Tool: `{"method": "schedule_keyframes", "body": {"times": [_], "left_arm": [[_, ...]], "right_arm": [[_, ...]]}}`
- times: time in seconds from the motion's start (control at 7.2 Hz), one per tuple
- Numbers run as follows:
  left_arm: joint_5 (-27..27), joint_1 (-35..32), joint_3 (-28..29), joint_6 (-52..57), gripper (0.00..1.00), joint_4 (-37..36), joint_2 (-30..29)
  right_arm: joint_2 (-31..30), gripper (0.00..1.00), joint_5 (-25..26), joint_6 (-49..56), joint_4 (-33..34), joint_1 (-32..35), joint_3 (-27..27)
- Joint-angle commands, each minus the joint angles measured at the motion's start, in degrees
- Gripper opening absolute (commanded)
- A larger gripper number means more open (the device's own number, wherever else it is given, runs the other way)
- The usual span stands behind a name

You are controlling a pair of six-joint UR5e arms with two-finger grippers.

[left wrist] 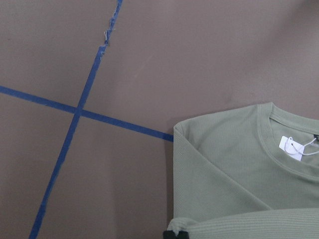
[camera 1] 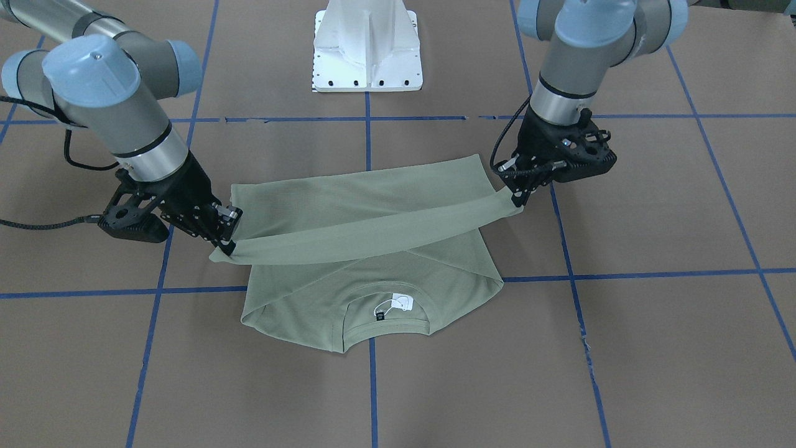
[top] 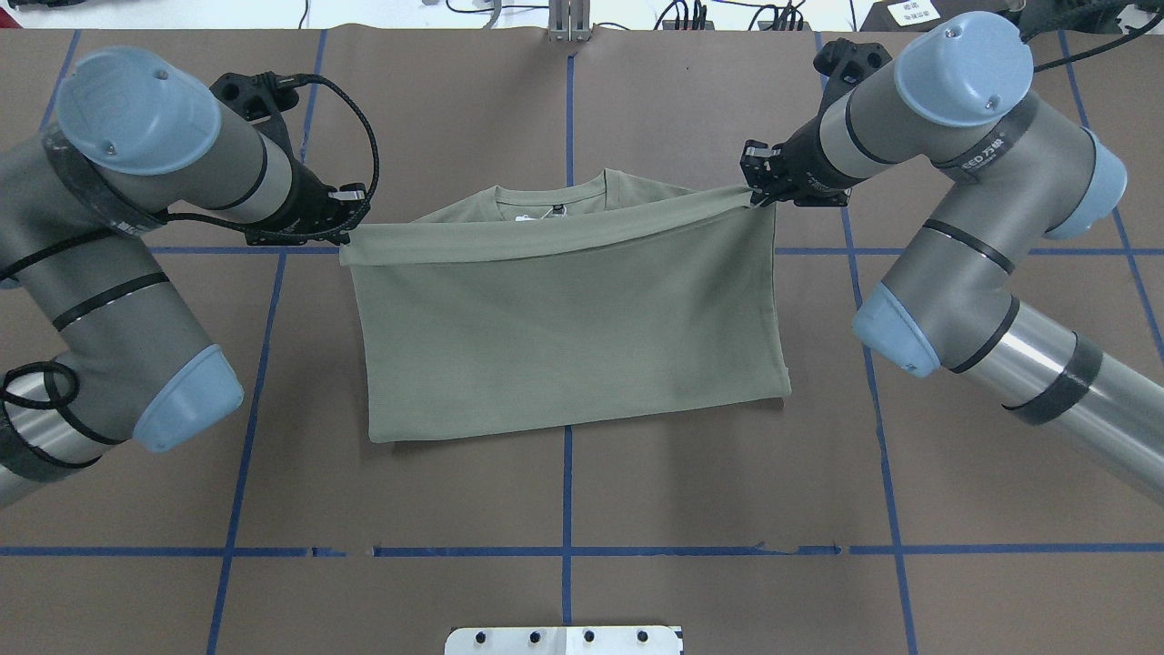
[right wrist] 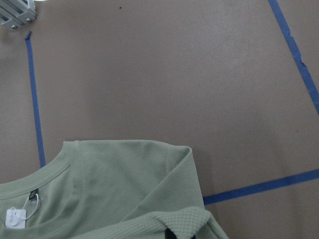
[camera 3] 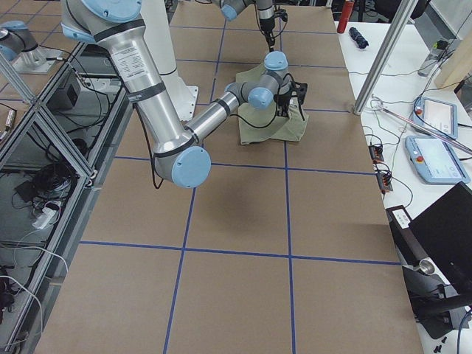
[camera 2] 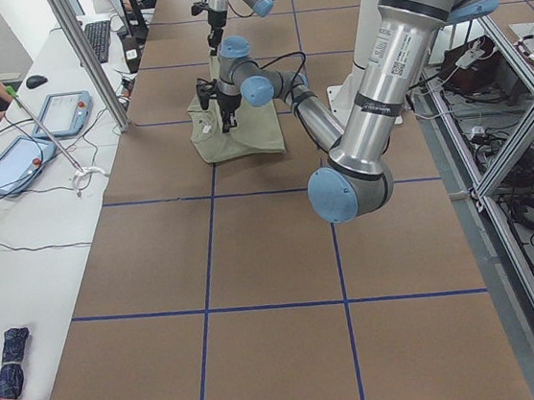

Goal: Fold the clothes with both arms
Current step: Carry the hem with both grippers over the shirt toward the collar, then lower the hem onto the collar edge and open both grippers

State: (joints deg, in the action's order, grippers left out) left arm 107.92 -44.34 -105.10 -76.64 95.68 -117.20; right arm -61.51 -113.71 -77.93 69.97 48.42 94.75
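The sage-green shirt (top: 564,327) lies on the brown table with its sleeves folded in and its neck away from the robot. The white tag (camera 1: 401,303) shows at the collar. My left gripper (top: 341,232) is shut on one corner of the hem. My right gripper (top: 755,196) is shut on the other corner. Together they hold the hem stretched taut in the air above the shirt's upper part (camera 1: 373,218), with the lower body draped back behind it. The wrist views show the collar and shoulders (left wrist: 224,169) (right wrist: 114,179) lying flat below.
The white base pedestal (camera 1: 367,50) stands at the robot's side of the table. Blue tape lines (top: 567,509) cross the brown table. A side desk with tablets (camera 2: 55,113) and an operator runs along the far edge. An umbrella (camera 2: 11,359) lies on that desk.
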Motion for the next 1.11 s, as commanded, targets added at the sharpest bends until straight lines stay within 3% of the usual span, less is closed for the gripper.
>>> {"method": "schedule_keyframes", "body": {"times": [0.0,0.56,0.97], "left_arm": [[-0.08,-0.49,6.21,-0.17,0.0,6.09,-0.31],[-0.08,-0.4,12.81,-1.93,0.0,9.52,-3.12],[-0.17,-0.49,13.6,-1.93,0.0,9.88,-3.12]], "right_arm": [[3.83,0.0,0.07,-0.03,-2.12,0.44,-6.22],[7.63,0.0,0.07,0.15,-8.42,0.18,-14.75],[7.98,0.0,0.16,0.15,-8.8,0.35,-15.47]]}}
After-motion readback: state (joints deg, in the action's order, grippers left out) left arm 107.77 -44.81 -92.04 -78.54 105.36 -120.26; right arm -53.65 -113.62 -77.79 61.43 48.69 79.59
